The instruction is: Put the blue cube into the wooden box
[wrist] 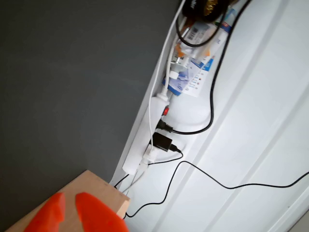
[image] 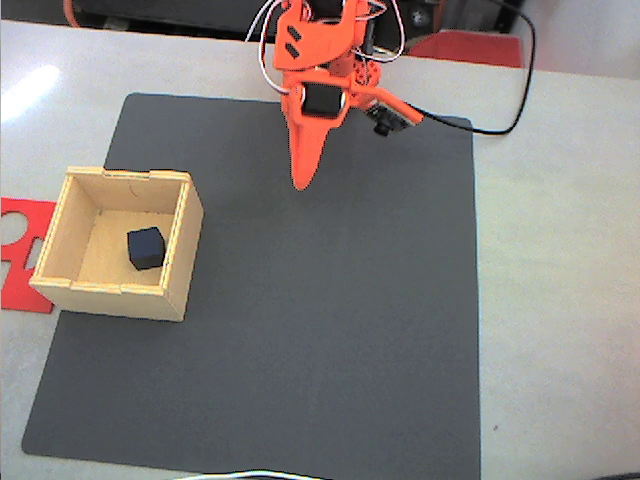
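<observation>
The blue cube (image: 145,247) is sitting inside the wooden box (image: 177,262). Claw (image: 302,183), shut and empty, is hovering well apart from the box. Placement looks complete; nothing remaining but parking the arm.

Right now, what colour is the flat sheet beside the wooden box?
Red; the flat sheet shows best in the fixed view, left of the wooden box.

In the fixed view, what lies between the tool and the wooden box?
Only bare dark mat lies between the tool and the wooden box, seen in the fixed view.
</observation>
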